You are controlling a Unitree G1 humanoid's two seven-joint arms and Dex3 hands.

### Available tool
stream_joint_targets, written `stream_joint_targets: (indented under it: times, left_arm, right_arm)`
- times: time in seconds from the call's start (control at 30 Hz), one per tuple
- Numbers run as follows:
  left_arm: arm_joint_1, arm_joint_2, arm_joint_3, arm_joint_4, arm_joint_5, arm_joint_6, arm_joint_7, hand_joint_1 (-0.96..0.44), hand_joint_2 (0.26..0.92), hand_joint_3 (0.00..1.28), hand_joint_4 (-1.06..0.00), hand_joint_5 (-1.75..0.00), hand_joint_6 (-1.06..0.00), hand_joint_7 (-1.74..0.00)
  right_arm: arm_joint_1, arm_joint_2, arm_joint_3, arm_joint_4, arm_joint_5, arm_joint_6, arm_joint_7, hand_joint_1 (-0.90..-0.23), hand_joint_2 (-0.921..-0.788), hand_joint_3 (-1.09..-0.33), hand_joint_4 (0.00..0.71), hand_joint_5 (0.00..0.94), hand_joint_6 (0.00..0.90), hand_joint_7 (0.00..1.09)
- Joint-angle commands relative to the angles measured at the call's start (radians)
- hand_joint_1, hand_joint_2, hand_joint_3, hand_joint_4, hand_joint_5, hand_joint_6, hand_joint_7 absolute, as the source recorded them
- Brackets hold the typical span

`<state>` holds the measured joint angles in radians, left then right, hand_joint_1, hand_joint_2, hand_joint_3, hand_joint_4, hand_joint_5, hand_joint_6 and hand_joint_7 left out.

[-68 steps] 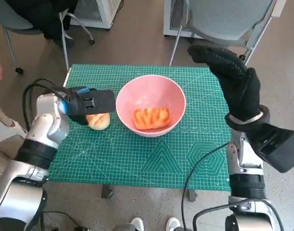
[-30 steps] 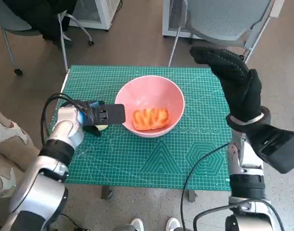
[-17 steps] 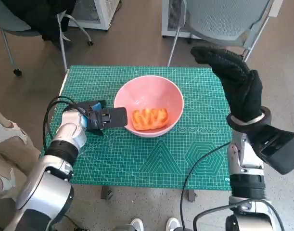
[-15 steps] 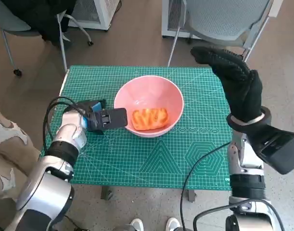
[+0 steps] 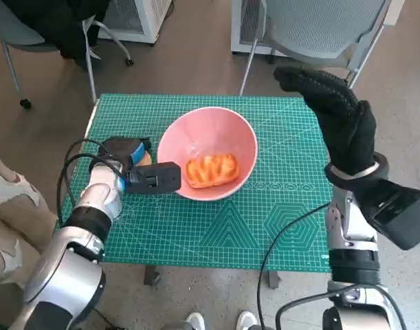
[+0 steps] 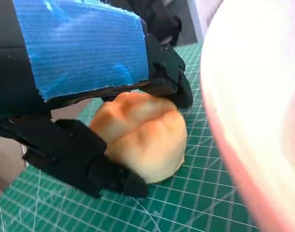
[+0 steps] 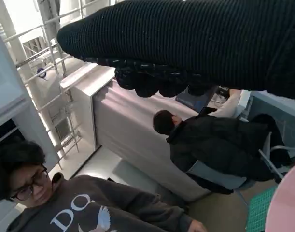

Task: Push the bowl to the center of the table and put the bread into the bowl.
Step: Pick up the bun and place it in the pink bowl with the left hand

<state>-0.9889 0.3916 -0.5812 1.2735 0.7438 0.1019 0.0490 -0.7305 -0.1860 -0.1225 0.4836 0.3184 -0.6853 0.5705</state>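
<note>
Green cutting mat (image 5: 196, 227) on table; grey chair (image 5: 319, 27) behind.

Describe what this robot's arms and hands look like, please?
Both forearms are pale, silvery jointed cylinders with black bands and loose black cables. The left hand is black hard plastic with blue tape across its back and blocky black fingers. The right hand wears a black knitted glove, above a boxy black wrist unit.

A pink bowl (image 5: 207, 152) is seen on the green cutting mat, near its middle, tipped slightly. An orange-glazed bread piece (image 5: 211, 170) lies inside it, on the near inner wall. A pale golden bread roll (image 6: 142, 135) is set on the mat just beside the bowl's outer wall.
</note>
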Motion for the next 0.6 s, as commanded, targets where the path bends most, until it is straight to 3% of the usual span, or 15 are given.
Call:
stream_joint_targets:
  times: [0.03, 0.1, 0.17, 0.27, 0.53, 0.6]
  left_arm:
    - [0.023, 0.021, 0.009, -0.001, -0.01, -0.005, -0.024, 0.01, 0.859, 0.3, -0.46, -1.58, -0.62, -1.02]
    - [0.021, 0.029, 0.017, -0.011, -0.018, -0.01, -0.028, 0.01, 0.814, 0.38, -0.45, -1.61, -0.64, -1.02]
    - [0.021, 0.037, 0.023, -0.021, -0.023, -0.015, -0.029, 0.0, 0.672, 0.64, -0.41, -1.69, -0.65, -1.12]
    - [0.02, 0.051, 0.034, -0.041, -0.032, -0.019, -0.029, 0.0, 0.553, 0.85, -0.39, -1.73, -0.67, -1.22]
    - [0.038, 0.104, 0.077, -0.146, -0.059, -0.044, -0.025, 0.0, 0.452, 1.01, -0.42, -1.75, -0.68, -1.29]
    - [0.048, 0.122, 0.088, -0.193, -0.064, -0.047, -0.029, 0.0, 0.497, 0.92, -0.48, -1.72, -0.65, -1.22]
  right_arm:
    - [0.017, -0.006, -0.003, 0.003, 0.004, 0.009, 0.011, -0.72, -0.921, -0.732, 0.152, 0.004, 0.025, 0.47]
    - [0.016, -0.006, -0.003, 0.003, 0.004, 0.01, 0.01, -0.72, -0.921, -0.731, 0.152, 0.004, 0.027, 0.47]
    - [0.015, -0.005, -0.001, 0.002, 0.003, 0.01, 0.009, -0.721, -0.921, -0.732, 0.152, 0.004, 0.028, 0.47]
    - [0.014, -0.002, 0.0, 0.002, 0.001, 0.011, 0.007, -0.724, -0.921, -0.734, 0.152, 0.003, 0.029, 0.47]
    - [0.016, 0.004, 0.005, -0.001, -0.002, 0.012, 0.002, -0.725, -0.921, -0.738, 0.15, 0.002, 0.028, 0.46]
    - [0.015, 0.004, 0.005, 0.0, -0.002, 0.013, 0.002, -0.725, -0.921, -0.74, 0.149, 0.002, 0.027, 0.46]
